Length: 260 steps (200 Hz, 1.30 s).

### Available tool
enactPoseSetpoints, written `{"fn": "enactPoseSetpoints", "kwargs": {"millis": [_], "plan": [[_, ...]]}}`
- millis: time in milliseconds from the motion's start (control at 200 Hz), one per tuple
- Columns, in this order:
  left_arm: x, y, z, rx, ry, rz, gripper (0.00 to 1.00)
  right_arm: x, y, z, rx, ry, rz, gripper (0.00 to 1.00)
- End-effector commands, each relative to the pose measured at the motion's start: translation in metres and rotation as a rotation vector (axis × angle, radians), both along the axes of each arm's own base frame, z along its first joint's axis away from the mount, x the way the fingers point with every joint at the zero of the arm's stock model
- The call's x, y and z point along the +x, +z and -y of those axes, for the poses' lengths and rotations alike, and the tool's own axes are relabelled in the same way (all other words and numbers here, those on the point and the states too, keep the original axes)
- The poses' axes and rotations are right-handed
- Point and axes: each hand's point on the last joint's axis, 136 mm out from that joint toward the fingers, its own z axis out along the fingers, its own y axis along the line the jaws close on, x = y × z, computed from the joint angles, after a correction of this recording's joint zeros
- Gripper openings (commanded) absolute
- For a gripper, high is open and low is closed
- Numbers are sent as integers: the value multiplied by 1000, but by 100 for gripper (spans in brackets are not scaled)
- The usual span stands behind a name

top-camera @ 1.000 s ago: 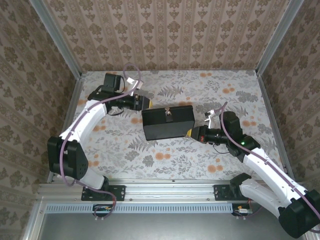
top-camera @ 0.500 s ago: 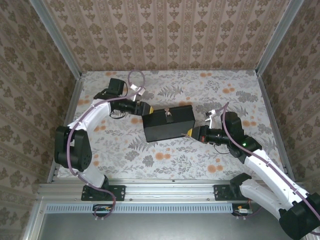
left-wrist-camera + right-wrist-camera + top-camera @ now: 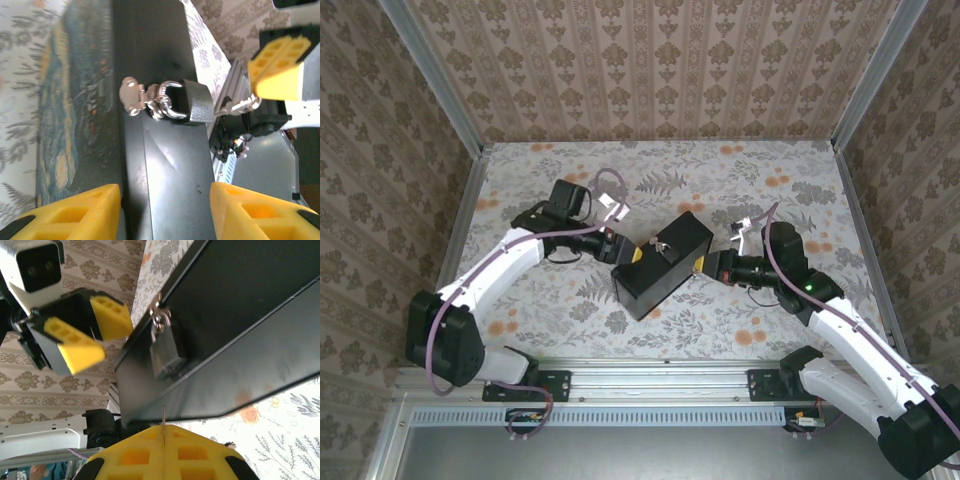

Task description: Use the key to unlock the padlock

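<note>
Key [image 3: 164,416], clamped in right claw [image 3: 164,432], points just short of padlock [image 3: 167,354]; left claw [image 3: 165,195] gapes facing it

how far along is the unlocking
Done: right gripper is shut on the key, aimed at the padlock. In hand: lining the key up, with the left gripper open around the box. Left: seating the key (cannot tell whether its tip is in), turning it, freeing the shackle, closed through the hasp.

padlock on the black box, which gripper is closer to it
Left, by the top view: the left gripper is close beside the small grey metal padlock on the black box, while the right gripper is at the box's long side, further off.
</note>
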Motion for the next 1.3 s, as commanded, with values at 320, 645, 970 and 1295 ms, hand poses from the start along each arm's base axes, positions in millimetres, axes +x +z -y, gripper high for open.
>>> {"fn": "enactPoseSetpoints", "kwargs": {"millis": [320, 645, 970, 1295], "plan": [[8, 41, 25, 160, -301, 684, 61, 20, 25, 49, -17, -120, 34, 0], [-25, 4, 68, 42, -714, 923, 65, 19, 27, 57, -1, -137, 18, 0], [-5, -7, 82, 47, -762, 955, 66, 14, 19, 57, 17, -145, -12, 0], [1, 19, 92, -40, -755, 943, 67, 17, 12, 57, 16, -149, -30, 0]]}}
